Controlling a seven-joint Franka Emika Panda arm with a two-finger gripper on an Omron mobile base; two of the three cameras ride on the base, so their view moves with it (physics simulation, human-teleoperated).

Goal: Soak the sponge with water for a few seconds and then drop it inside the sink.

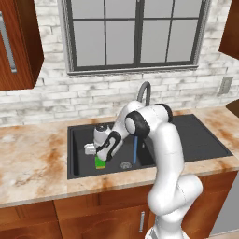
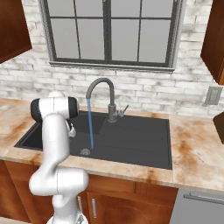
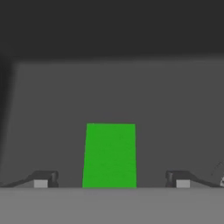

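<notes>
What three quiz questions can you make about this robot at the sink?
1. True or false: the gripper is squeezing the sponge.
2. What colour is the sponge? A red, B green, C white.
3. Where does the water land?

Key: 1 false, the fingers stand wide apart, clear of the sponge. 2 B. 3 Inside the sink, near the drain.

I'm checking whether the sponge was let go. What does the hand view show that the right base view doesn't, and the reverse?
Hand view: the green sponge stands between the gripper's spread fingertips, with a gap on each side, against the dark sink floor.

Right base view: the faucet, its blue water stream falling near the drain, the drainboard and the window.

Both: the dark sink basin.
</notes>
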